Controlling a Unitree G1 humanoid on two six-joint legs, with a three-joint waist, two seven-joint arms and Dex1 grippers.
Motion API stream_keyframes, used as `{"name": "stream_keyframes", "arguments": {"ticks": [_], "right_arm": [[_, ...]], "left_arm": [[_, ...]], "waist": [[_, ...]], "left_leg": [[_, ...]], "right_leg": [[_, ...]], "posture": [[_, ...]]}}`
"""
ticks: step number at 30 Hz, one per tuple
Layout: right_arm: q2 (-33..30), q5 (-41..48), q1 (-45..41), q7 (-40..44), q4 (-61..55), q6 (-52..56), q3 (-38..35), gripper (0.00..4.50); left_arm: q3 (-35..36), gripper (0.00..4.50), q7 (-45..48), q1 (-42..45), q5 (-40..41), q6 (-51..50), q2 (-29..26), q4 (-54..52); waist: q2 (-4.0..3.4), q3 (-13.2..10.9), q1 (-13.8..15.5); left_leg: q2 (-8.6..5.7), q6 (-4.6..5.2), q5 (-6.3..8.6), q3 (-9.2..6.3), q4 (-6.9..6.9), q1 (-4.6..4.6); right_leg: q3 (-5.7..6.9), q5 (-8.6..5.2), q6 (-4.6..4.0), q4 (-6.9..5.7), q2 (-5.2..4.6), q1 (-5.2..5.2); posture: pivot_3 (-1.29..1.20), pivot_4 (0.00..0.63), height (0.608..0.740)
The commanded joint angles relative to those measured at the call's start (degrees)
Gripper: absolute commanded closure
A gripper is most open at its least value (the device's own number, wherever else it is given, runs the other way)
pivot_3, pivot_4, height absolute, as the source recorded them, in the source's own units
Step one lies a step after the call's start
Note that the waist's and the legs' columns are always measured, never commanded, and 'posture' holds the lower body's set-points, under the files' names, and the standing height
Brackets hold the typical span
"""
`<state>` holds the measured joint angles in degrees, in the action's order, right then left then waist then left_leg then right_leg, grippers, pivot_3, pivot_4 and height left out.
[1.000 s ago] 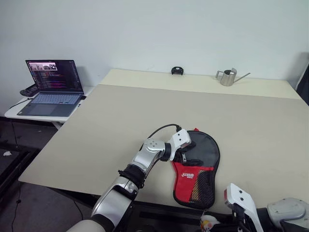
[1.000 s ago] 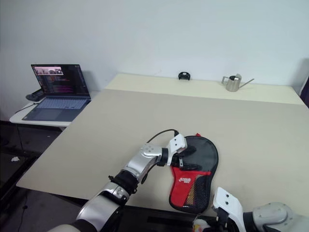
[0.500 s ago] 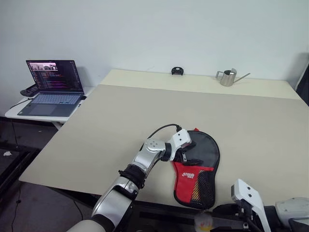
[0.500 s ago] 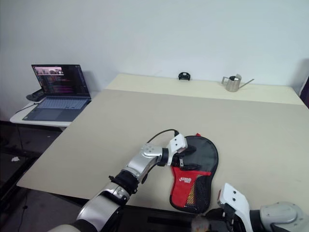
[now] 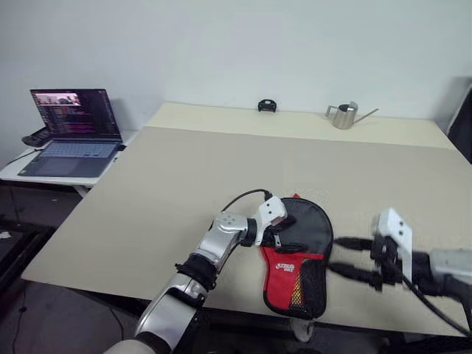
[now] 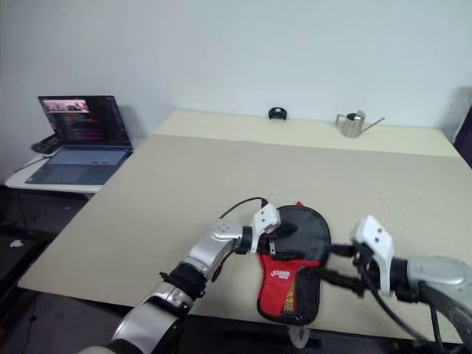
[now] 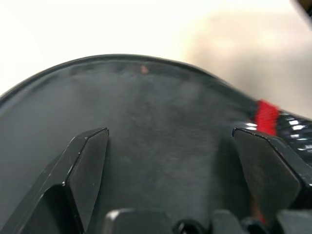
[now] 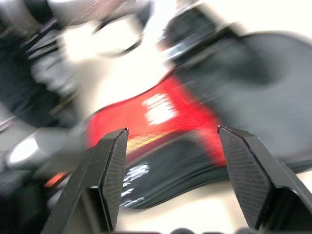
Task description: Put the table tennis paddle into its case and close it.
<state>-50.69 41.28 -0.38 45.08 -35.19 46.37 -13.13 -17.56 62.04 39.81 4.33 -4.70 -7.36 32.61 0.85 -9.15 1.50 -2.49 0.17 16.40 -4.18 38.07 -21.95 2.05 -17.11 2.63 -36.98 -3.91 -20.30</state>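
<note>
- Reaching in from my right, the right gripper (image 5: 346, 258) now hangs over the table (image 5: 184, 169) just beside the case (image 5: 299, 254); a second ago it sat low at the near edge, below the tabletop.
- Its fingers (image 8: 113, 170) stand apart with nothing between them, pointing at the case's red panel and mesh pocket.
- The left gripper (image 5: 284, 234) has not shifted: spread wide, empty, fingers (image 7: 87, 168) lying on the round black head of the case.
- I count one case, flat near the front edge and looking shut as far as I can tell. The table tennis paddle I can't make out (I'd guess it is already inside).
- That suggests the right hand is coming to deal with the zip while the left pins the fabric.
- Further out: one laptop (image 5: 70, 133) on a side table, one small metal watering can (image 5: 345, 116), one small black object (image 5: 267, 106) at the far edge.
</note>
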Motion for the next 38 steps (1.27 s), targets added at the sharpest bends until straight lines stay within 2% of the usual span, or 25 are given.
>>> {"name": "stream_keyframes", "arguments": {"ticks": [1, 9, 13, 15, 25, 27, 31, 38], "right_arm": [[1.28, -2.16, -2.96, 0.54, 3.66, -3.89, 1.12, 1.33], [2.94, -3.72, -9.86, 4.57, 15.89, -9.0, 1.5, 1.33], [2.89, -6.77, -16.32, 7.53, 25.28, -12.92, 3.25, 1.33], [2.77, -7.72, -18.48, 8.95, 28.8, -14.25, 3.43, 1.33], [-0.03, -12.14, -23.55, 15.06, 41.58, -18.52, 2.68, 1.33], [-0.77, -13.13, -25.0, 16.71, 45.32, -19.94, 2.67, 1.33], [-1.77, -12.83, -25.38, 16.38, 42.9, -17.25, 2.12, 1.33], [-1.53, -13.34, -25.54, 16.33, 44.3, -15.94, 2.74, 1.33]], "left_arm": [[1.84, 0.04, 2.02, -1.07, 2.95, -2.73, -2.19, -7.86], [6.83, 0.04, 3.3, -3.79, 7.52, -7.07, -11.03, -19.74], [12.3, 0.04, 2.16, -9.77, 11.43, -11.32, -17.09, -26.6], [13.73, 0.04, 0.36, -12.03, 12.34, -12.9, -18.38, -29.28], [21.44, 0.04, -12.85, -19.68, 12.66, -17.97, -21.73, -40.84], [20.32, 0.04, -14.71, -19.17, 12.38, -18.92, -21.04, -41.62], [20.2, 0.04, -13.37, -19.63, 11.6, -16.64, -24.0, -41.03], [17.44, 0.04, -14.07, -17.14, 10.06, -15.17, -23.29, -35.76]], "waist": [[-0.05, -0.08, -0.21], [-0.12, -0.21, -0.34], [-0.24, -0.29, -1.1], [-0.27, -0.33, -1.43], [-0.33, -0.39, -1.15], [-0.35, -0.4, -1.18], [-0.4, -0.44, -1.23], [-0.41, -0.44, -1.21]], "left_leg": [[-0.01, -0.1, -0.06, 0.02, -0.01, -0.02], [-0.02, -0.2, -0.09, 0.03, 0.0, -0.2], [-0.01, -0.2, -0.1, 0.05, -0.02, -0.12], [0.0, -0.21, -0.1, 0.04, -0.05, -0.12], [-0.02, -0.22, -0.1, 0.05, -0.04, -0.15], [-0.02, -0.22, -0.1, 0.06, -0.04, -0.15], [-0.02, -0.23, -0.11, 0.07, -0.02, -0.14], [-0.02, -0.24, -0.11, 0.09, -0.03, -0.15]], "right_leg": [[-0.02, -0.05, 0.0, 0.01, 0.0, -0.02], [-0.03, -0.1, -0.03, -0.02, -0.05, -0.19], [-0.08, -0.1, -0.04, -0.08, -0.05, -0.18], [-0.08, -0.11, -0.06, -0.08, -0.05, -0.19], [-0.08, -0.11, -0.07, -0.06, -0.12, -0.19], [-0.09, -0.11, -0.07, -0.07, -0.12, -0.19], [-0.09, -0.1, -0.09, -0.09, -0.13, -0.19], [-0.09, -0.11, -0.09, -0.07, -0.14, -0.18]], "posture": [[0.0, 0.15, 0.74], [0.0, 0.15, 0.74], [0.0, 0.15, 0.74], [0.0, 0.15, 0.74], [0.0, 0.15, 0.74], [0.0, 0.15, 0.74], [0.0, 0.15, 0.74], [0.0, 0.15, 0.74]]}}
